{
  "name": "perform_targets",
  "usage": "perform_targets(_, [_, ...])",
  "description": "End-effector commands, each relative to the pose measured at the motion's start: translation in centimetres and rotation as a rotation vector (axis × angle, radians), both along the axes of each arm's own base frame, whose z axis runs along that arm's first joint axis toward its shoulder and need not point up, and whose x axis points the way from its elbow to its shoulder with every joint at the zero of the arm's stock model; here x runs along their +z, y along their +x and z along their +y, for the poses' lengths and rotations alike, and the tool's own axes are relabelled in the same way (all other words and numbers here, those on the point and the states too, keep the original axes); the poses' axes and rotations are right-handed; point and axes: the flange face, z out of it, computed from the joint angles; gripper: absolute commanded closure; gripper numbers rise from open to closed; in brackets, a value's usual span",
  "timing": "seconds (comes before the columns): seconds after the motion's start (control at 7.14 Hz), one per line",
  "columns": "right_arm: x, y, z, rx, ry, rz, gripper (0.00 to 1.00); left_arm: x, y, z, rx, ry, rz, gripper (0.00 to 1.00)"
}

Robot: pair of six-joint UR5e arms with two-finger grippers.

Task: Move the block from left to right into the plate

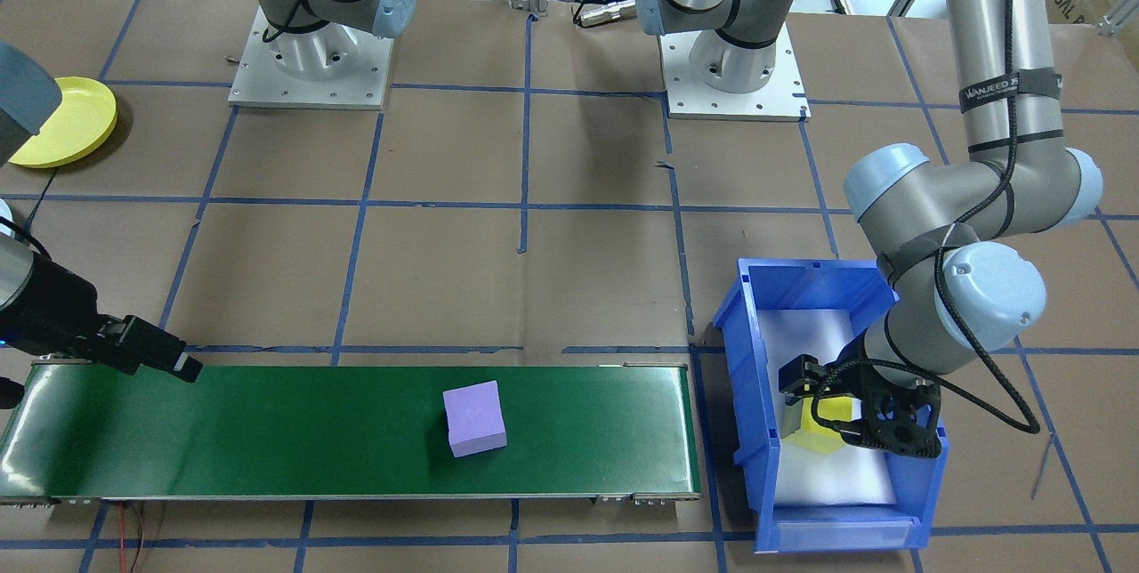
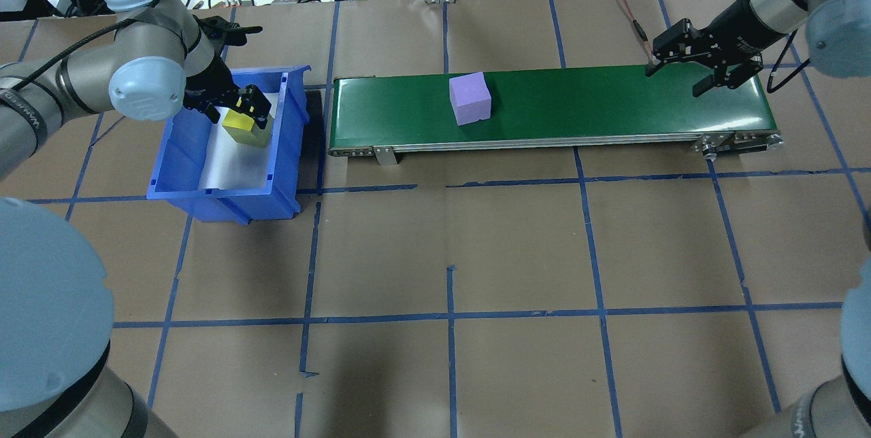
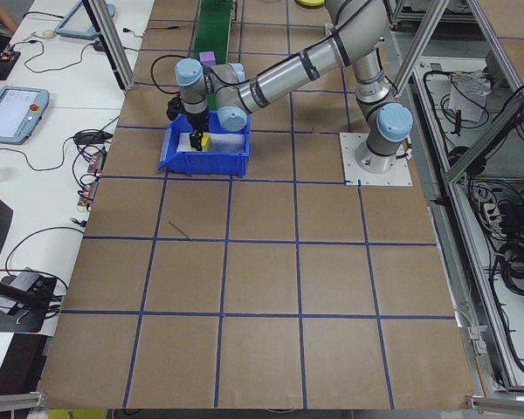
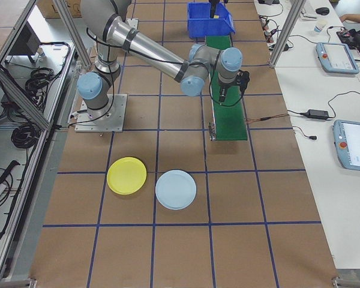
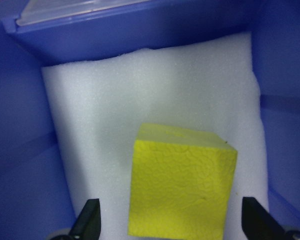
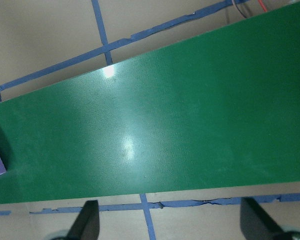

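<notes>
Inside the blue bin (image 2: 178,160) at the left end of the tabletop (image 2: 435,254), the left gripper (image 2: 239,106) hangs right over a yellow block (image 5: 182,182), fingers (image 5: 87,220) spread wide on either side of it, not touching as far as I can see. The block sits on white foam padding (image 5: 155,90). Over on the green conveyor belt (image 2: 612,105), a purple block (image 2: 469,98) rests roughly mid-belt. The right gripper (image 2: 704,64) hovers above the belt's right end, also spread, nothing in it. Yellow plate (image 4: 126,175) and light blue plate (image 4: 176,189) lie side by side, well apart from the belt.
</notes>
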Motion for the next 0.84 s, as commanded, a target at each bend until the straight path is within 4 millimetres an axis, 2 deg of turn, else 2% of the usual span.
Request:
perform_targets(0.0, [-0.3,-0.2,-0.4,0.002,-0.016,0.006,0.0,-0.2,-0.1,-0.1,-0.037,-0.009,0.007,0.16])
perform_targets(0.14, [-0.1,-0.2,-0.5,0.002,-0.019,0.007,0.0,-0.2,-0.2,-0.4,-0.047,-0.027,0.027,0.37])
perform_targets(0.28, [-0.5,-0.2,-0.5,0.002,-0.011,0.006,0.0,-0.2,-0.2,-0.5,-0.05,-0.03,0.025,0.51])
perform_targets(0.42, [-0.5,-0.2,-0.5,0.002,-0.012,0.006,0.0,1.7,-0.2,-0.3,-0.056,-0.059,0.016,0.55])
perform_targets(0.7, [-0.8,-0.3,-0.3,0.0,-0.002,0.011,0.0,10.6,-0.8,0.6,-0.05,-0.195,-0.008,0.55])
